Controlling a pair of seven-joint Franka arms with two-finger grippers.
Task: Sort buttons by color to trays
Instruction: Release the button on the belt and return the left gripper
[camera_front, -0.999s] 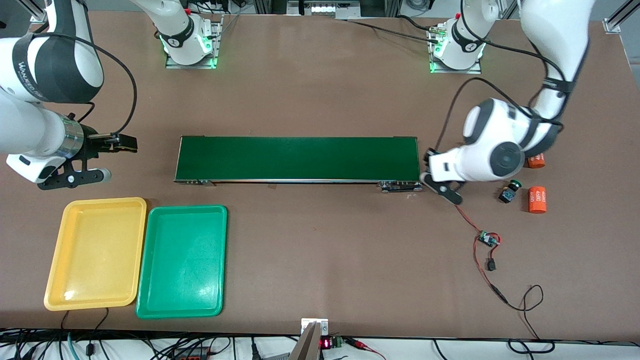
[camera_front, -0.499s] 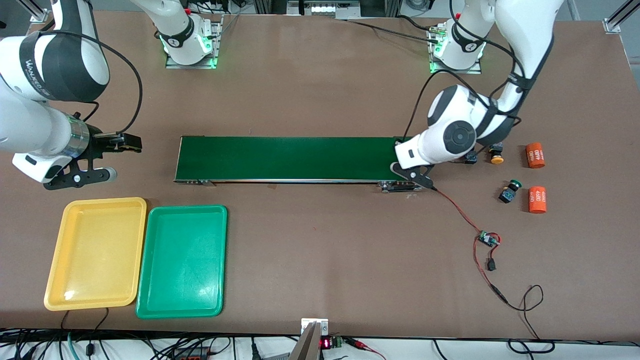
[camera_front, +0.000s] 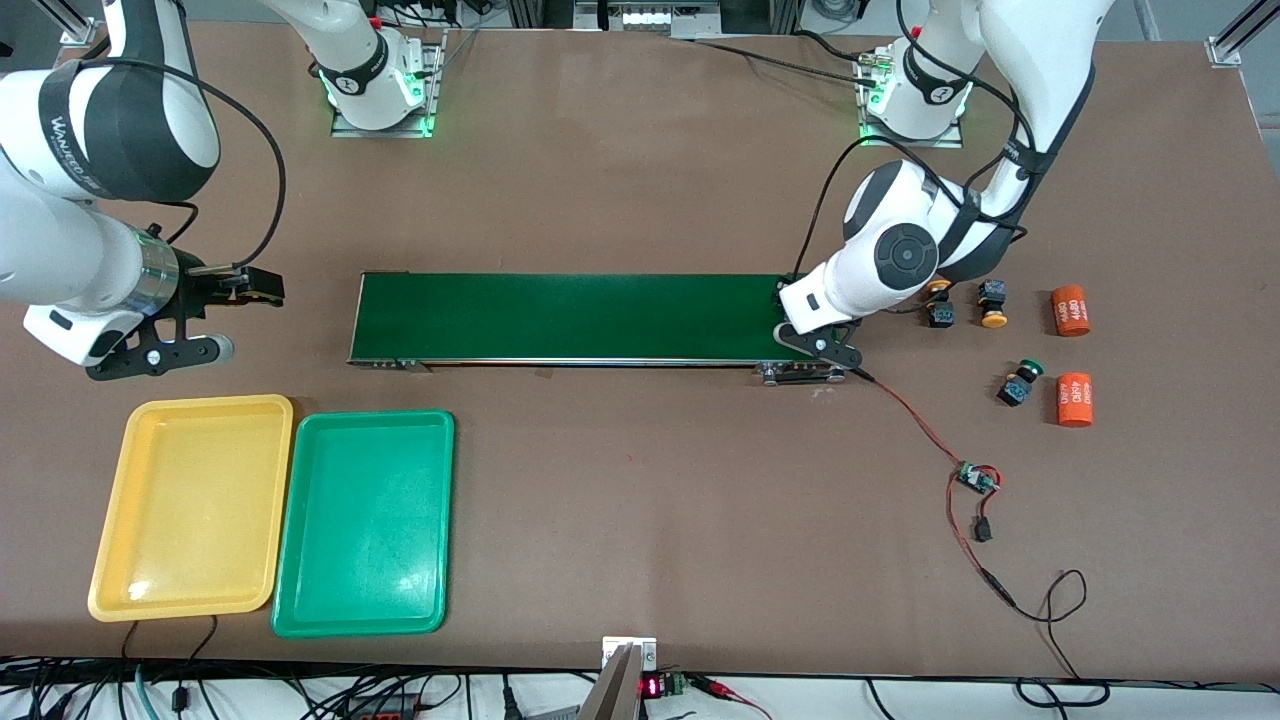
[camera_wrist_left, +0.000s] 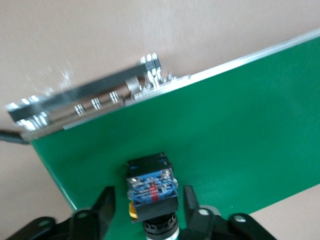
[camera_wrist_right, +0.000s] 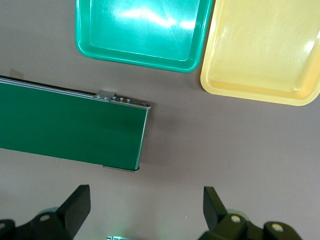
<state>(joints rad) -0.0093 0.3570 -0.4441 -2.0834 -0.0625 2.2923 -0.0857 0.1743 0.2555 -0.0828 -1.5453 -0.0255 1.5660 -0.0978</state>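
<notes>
Yellow tray (camera_front: 190, 505) and green tray (camera_front: 365, 522) are both empty. My left end effector (camera_wrist_left: 148, 207) has just let go of one button (camera_wrist_left: 151, 186) on the conveyor belt (camera_front: 590, 317); three buttons (camera_front: 992, 303) lie on the desk (camera_front: 650, 500). My right end effector (camera_wrist_right: 145, 207) waits open.

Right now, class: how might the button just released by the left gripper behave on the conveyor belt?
The button, between the left gripper's open fingers on the conveyor belt, looks rigid with a blocky black body, so it probably sits steadily on a flat side. Its round cap might let it tip or roll if nudged.
</notes>
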